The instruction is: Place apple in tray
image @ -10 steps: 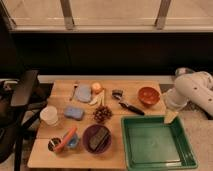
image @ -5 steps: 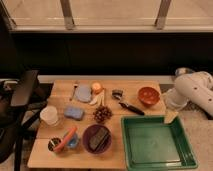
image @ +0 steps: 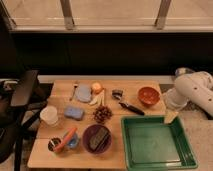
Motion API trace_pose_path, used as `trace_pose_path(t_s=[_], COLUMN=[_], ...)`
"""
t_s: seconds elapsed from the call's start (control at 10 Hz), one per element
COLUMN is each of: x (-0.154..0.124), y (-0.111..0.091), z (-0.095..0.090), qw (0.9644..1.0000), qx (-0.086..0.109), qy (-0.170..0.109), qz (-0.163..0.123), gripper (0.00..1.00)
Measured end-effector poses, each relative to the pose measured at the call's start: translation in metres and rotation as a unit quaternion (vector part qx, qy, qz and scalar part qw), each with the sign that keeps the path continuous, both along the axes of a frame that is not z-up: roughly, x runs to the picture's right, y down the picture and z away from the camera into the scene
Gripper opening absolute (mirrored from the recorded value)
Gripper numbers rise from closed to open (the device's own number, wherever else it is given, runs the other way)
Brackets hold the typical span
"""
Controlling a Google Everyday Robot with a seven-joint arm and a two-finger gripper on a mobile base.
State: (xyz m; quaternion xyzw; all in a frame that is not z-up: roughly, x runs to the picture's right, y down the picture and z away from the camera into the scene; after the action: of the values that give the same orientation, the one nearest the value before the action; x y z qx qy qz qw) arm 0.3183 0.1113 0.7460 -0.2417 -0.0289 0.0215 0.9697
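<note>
Nothing has moved since the earlier frame: the gripper point(image: 171, 117), jaws wide and empty, hangs over the back right corner of the tray point(image: 150, 144), and the apple point(image: 96, 87) rests on the table point(image: 60, 92), well apart from both.

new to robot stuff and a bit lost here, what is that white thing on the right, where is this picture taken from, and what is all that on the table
The pictures are from a camera looking down on a wooden table; where it is mounted does not show. The white shape on the right is a robot arm. Its gripper, the two-fingered grasping part, hangs over the far right corner of the green tray, open and holding nothing. On the table lie an apple, a red-orange bowl, a purple bowl, a carrot, a white cup and a blue sponge.
</note>
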Motion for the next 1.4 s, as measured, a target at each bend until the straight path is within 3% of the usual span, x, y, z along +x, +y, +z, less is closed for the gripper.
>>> trace_pose_path(t_s=[1.1, 1.4], x=[0.000, -0.027], y=[-0.002, -0.027], z=[0.000, 0.006], qw=[1.0000, 0.9982], qx=[0.004, 0.039], qy=[-0.003, -0.044], qz=[0.002, 0.013], gripper=[0.80, 0.80])
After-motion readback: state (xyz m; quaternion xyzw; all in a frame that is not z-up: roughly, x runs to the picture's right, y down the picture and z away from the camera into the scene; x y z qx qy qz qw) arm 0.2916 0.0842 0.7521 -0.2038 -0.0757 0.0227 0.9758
